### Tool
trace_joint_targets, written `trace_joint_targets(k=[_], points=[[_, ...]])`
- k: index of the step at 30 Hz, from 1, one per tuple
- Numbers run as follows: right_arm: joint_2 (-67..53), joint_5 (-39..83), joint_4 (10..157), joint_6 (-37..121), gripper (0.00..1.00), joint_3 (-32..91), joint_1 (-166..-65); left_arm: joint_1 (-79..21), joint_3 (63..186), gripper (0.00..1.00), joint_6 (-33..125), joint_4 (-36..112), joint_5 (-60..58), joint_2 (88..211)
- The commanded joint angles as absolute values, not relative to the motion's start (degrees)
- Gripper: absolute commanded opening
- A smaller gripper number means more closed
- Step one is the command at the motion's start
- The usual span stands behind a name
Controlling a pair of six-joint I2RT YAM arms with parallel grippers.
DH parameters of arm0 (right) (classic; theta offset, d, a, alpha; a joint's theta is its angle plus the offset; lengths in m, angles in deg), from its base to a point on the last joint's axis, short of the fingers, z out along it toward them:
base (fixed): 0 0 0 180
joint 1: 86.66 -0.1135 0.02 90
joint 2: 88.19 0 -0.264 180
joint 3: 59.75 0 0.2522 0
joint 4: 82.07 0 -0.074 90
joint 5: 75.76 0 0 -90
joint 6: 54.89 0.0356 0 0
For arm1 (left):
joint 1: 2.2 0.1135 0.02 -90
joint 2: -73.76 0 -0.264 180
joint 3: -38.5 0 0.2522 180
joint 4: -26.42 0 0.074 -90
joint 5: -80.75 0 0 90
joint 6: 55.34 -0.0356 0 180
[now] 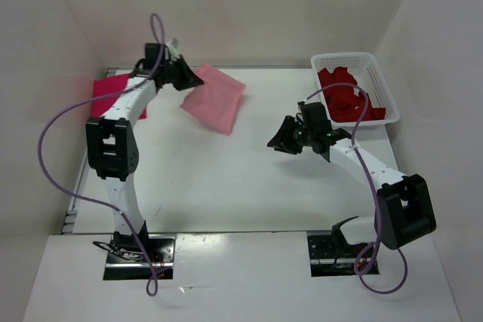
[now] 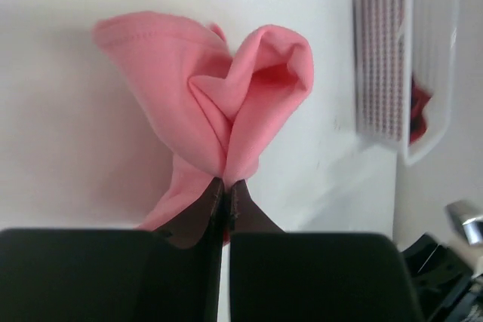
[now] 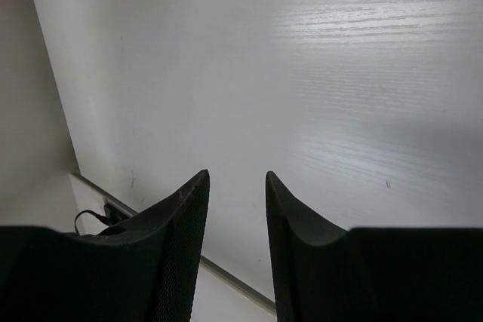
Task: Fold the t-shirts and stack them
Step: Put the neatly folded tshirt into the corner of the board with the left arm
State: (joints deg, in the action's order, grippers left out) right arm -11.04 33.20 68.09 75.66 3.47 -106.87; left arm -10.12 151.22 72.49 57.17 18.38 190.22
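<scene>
The left gripper (image 1: 195,78) is squeezed tight, with no gap between its two black fingers (image 2: 189,262). It pinches the near edge of the light pink t-shirt (image 1: 215,99). Seen from the left wrist, the cloth bunches up right at the fingertips and spreads out in front of them in soft rolled folds (image 2: 226,88). From above, the rest of this shirt hangs in the air above the white table (image 1: 226,179), just ahead of the left gripper and a little to its right. The bright magenta-pink t-shirt (image 1: 113,92) lies flat behind the left gripper, on its left side, and the left arm hides part of it. The right gripper (image 1: 278,139) hangs above the table with its fingers (image 3: 177,231) a little way apart, and it holds nothing. Only bare table sits between and in front of them. Far ahead of the right gripper, at the top edge of its wrist view, a strip of the light pink shirt shows. The white basket (image 1: 377,65) sits beside the right gripper, on its right side. The dark red t-shirt (image 1: 347,99) lies crumpled inside that basket, well apart from both grippers.
</scene>
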Motion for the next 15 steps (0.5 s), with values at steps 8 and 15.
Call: trace_joint_targets(k=[8, 15], points=[[-11.8, 36.3, 68.0, 73.3, 0.42, 5.0, -106.8, 19.8, 139.4, 0.53, 80.7, 50.9, 19.8, 176.8], [-12.3, 36.8, 67.5, 72.7, 0.46, 5.6, -106.3, 25.0, 121.8, 1.0, 84.5, 51.1, 18.4, 171.7]])
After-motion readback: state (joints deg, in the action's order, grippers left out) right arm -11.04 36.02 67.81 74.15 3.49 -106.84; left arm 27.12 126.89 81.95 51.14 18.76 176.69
